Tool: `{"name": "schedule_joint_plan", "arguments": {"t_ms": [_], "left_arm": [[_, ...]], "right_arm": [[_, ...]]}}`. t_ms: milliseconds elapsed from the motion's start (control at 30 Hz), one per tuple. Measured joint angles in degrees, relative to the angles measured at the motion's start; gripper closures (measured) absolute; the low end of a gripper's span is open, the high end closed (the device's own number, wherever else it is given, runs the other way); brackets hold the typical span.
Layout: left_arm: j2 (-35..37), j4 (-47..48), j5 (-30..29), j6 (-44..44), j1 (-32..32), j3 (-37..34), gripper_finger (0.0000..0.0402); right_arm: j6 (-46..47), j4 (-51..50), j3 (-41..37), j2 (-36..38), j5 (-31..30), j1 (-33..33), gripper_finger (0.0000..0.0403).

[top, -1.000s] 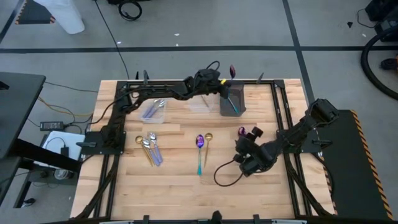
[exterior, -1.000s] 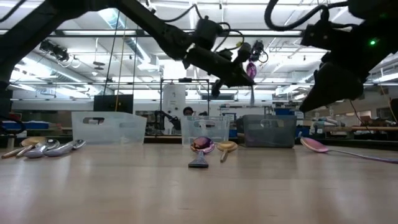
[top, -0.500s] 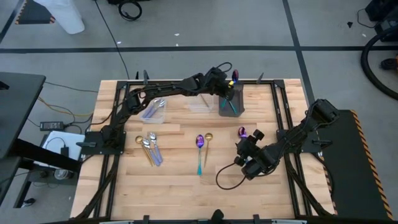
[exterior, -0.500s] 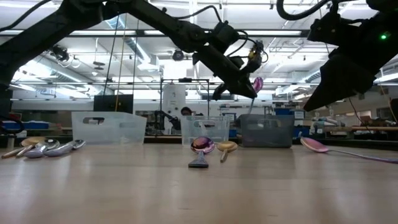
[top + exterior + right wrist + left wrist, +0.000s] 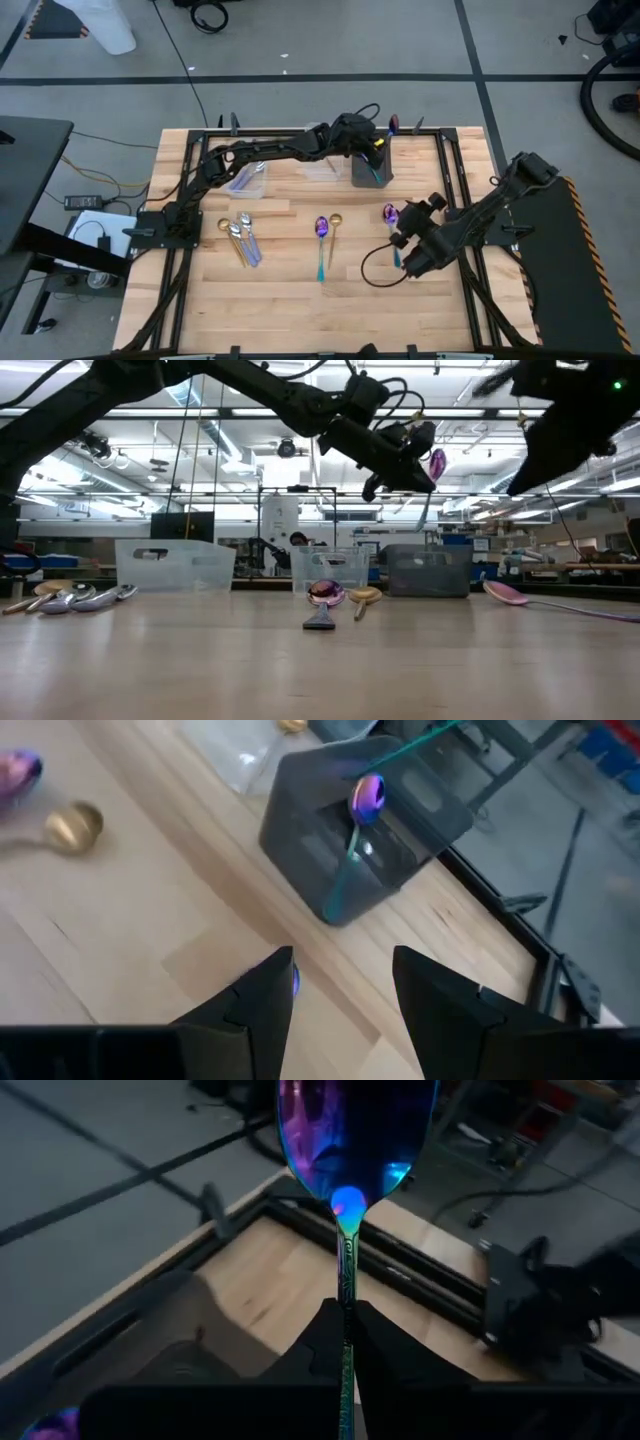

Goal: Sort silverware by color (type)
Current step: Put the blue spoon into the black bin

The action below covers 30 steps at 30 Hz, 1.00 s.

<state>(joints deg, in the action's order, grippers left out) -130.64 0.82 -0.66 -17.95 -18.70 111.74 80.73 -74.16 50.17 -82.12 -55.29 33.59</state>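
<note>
So over that last second the left gripper (image 5: 380, 143) had carried its iridescent purple-blue spoon (image 5: 352, 1140) further toward the right, from beside the dark bin (image 5: 371, 165) to more or less over its far right corner, handle pinched tight between the fingers and the bowl sticking up high in the low view. To me that looked like the drop-off was basically lined up, since that bin already had a teal-handled spoon (image 5: 358, 820) leaning in it, so the purple ones seemed to be collecting there. Meanwhile the right gripper (image 5: 418, 245) had shifted a bit to the right too, fingers spread apart and holding nothing, hovering just beside another purple spoon (image 5: 390, 214) lying on the surface (image 5: 290, 290), probably next in line. Still out on the wood: a purple spoon and gold spoon pair (image 5: 327, 228) mid-surface, and a mixed cluster of spoons (image 5: 240, 233) on the left. The clear bin (image 5: 246, 177) on the left had silver ones in it.
</note>
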Motion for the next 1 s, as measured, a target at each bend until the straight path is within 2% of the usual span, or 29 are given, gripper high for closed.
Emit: {"name": "schedule_joint_plan", "arguments": {"t_ms": [200,400,600,867,1000], "left_arm": [[-0.01,-4.84,3.21,5.9,-0.45,0.0,0.0383],[-0.01,-10.34,8.9,8.56,-1.42,0.0,0.0383],[-0.01,-11.59,13.45,7.89,-2.49,-0.72,0.0383],[3.12,-17.14,14.46,7.65,-2.45,-8.47,0.0383],[6.32,-23.97,14.5,6.11,-2.31,-13.79,0.0383]], "right_arm": [[-6.66,1.97,0.0,10.2,0.64,-5.11,0.022],[-20.34,12.68,0.0,18.63,7.21,-14.26,0.022],[-25.35,18.07,0.0,25.03,5.64,-20.91,0.022],[-31.92,29.61,0.02,25.8,5.41,-21.61,0.0206],[-34.78,31.74,0.02,23.29,0.82,-22.1,0.0191]]}}
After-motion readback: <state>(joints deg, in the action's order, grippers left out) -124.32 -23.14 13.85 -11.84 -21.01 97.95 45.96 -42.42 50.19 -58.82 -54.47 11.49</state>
